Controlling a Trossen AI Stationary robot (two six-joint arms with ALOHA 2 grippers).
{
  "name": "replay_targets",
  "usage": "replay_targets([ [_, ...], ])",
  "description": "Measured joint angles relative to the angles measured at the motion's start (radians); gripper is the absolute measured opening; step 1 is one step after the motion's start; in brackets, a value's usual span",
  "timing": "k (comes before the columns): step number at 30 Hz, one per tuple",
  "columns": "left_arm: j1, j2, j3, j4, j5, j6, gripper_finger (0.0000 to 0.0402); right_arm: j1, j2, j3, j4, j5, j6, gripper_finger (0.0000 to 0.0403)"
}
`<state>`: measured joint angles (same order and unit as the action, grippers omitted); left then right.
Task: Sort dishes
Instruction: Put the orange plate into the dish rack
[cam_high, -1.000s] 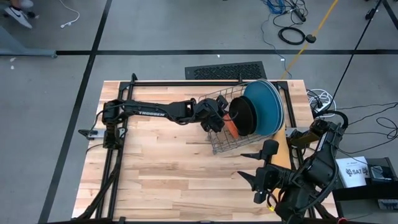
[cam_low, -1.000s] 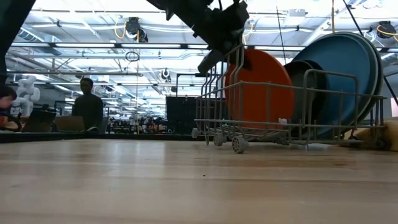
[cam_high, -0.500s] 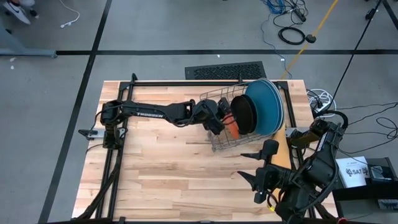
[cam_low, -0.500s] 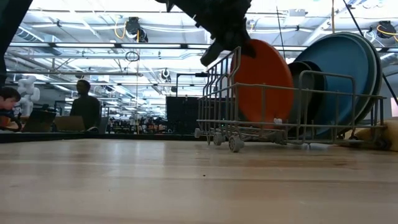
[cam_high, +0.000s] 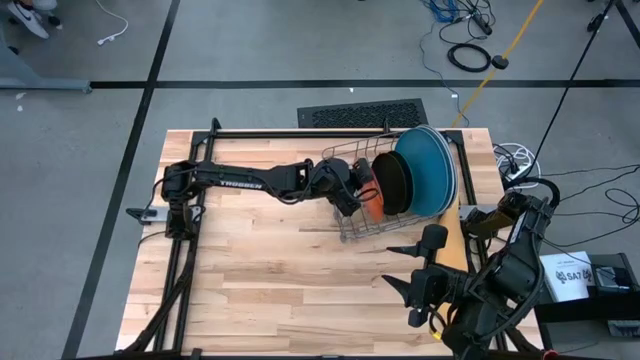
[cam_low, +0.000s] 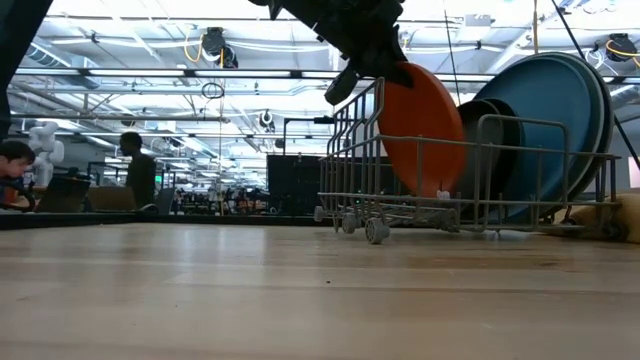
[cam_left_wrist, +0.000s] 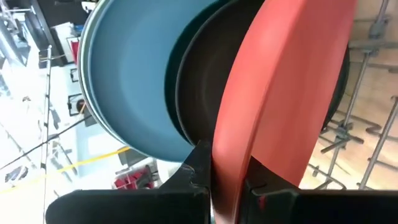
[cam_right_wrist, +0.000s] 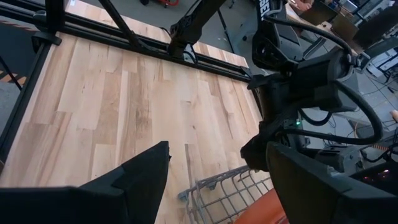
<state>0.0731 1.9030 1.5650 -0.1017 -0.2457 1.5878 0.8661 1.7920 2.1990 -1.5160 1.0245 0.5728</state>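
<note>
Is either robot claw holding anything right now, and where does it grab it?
The left gripper pinches the orange plate by its rim, over the wire rack. The right gripper is open, holding nothing.

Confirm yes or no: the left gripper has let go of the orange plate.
No: the left gripper is shut on the rim of the orange plate, seen in the left wrist view.

You get bright, even overhead light on the counter (cam_high: 250, 260); ceiling lamps glare in the low view, silhouetting the arm; the left wrist view blurs its fingers (cam_left_wrist: 193, 174).
</note>
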Motion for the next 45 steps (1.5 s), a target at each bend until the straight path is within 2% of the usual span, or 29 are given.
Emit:
replay_targets([
  [6,0.007,-0.001,0.000,0.002,0.013,-0.004,0.0016,0.000,0.000,0.000,0.000,0.000,-0.003,0.0260],
  [11,0.033,-0.002,0.000,-0.070,0.099,-0.069,0.0016,0.000,0.000,0.000,0.000,0.000,-0.006,0.0260],
  [17,0.060,-0.002,0.000,-0.076,0.171,-0.087,0.0020,-0.001,0.000,0.000,0.000,0.009,-0.009,0.0260],
  [20,0.071,-0.002,0.000,-0.082,0.193,-0.090,0.0046,-0.001,0.000,0.000,0.002,0.021,-0.009,0.0260],
  [27,0.088,-0.002,0.000,-0.069,0.199,-0.143,0.0144,-0.001,0.000,0.000,0.003,0.022,-0.009,0.0260],
  [30,0.088,-0.002,0.000,-0.037,0.172,-0.138,0.0167,-0.001,0.000,0.000,0.004,0.022,-0.009,0.0260],
  [37,0.075,-0.002,0.000,0.034,-0.019,-0.135,0.0173,-0.001,0.000,0.000,0.004,0.023,-0.010,0.0260],
  [45,0.056,-0.003,0.000,-0.136,-0.097,-0.153,0.0173,-0.001,0.000,0.000,0.004,0.023,-0.016,0.0260],
])
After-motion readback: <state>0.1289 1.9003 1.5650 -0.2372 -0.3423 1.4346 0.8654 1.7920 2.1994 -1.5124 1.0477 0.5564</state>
